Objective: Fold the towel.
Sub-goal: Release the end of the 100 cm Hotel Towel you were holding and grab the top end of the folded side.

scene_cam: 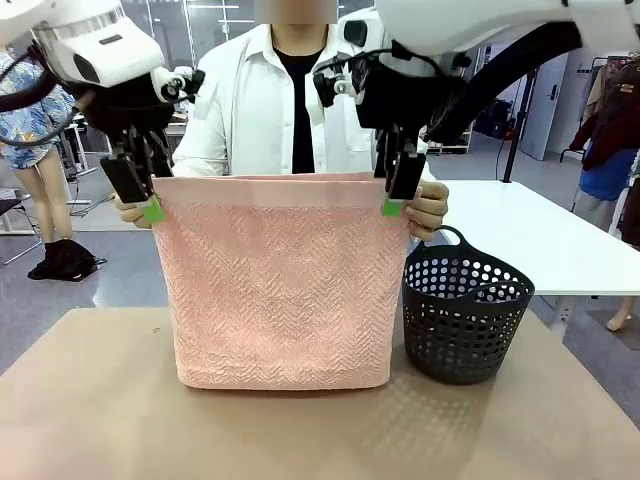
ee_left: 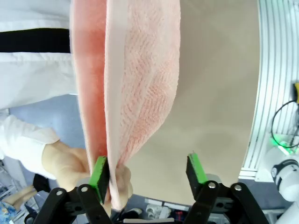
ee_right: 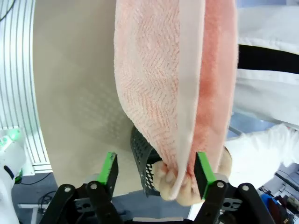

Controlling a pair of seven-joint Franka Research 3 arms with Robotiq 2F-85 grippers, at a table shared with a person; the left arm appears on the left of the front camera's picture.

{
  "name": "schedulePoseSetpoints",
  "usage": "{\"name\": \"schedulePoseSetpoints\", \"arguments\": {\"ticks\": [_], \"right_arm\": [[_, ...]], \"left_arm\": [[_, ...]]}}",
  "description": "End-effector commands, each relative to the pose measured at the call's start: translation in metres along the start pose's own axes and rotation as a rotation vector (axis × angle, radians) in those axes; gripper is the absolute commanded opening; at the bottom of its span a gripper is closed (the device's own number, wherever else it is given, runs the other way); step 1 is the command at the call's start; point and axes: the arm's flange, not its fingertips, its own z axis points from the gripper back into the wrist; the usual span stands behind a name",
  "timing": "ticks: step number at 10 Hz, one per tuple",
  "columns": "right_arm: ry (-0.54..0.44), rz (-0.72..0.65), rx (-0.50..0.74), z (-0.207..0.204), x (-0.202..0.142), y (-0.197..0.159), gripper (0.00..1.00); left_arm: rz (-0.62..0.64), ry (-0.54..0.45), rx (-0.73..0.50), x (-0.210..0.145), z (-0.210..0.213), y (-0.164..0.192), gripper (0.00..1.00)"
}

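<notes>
Salmon-pink towel [scene_cam: 280, 290], doubled, hangs to the table [scene_cam: 90, 400] from the person's hands [scene_cam: 432, 208] at its top corners — presumably keeping edges matched — left gripper [ee_left: 147, 169] and right gripper [ee_right: 156, 171] alongside, jaws apart, empty

Looks like a robotics lab, big open room. One white robot arm [scene_cam: 90, 45] and another arm [scene_cam: 480, 25] hang over the tan table [scene_cam: 100, 400]. A person in a white coat [scene_cam: 250, 110] stands behind it, and a white table [scene_cam: 520, 225], grey floor [scene_cam: 80, 300] and glass walls [scene_cam: 200, 25] lie beyond it.
</notes>
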Motion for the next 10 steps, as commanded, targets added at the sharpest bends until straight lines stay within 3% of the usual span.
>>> {"name": "schedulePoseSetpoints", "arguments": {"ticks": [1,5,10], "right_arm": [[0.018,-0.009,-0.063,0.016,0.003,0.001,0.99],[0.002,0.017,-0.094,0.035,0.007,-0.015,1.00],[0.008,0.000,-0.056,0.013,0.013,-0.042,1.00]], "left_arm": [[-0.025,-0.005,0.079,-0.002,0.017,-0.005,1.00],[-0.044,-0.020,0.118,0.007,0.037,0.008,1.00],[-0.038,-0.003,0.084,0.013,0.017,0.032,1.00]]}}
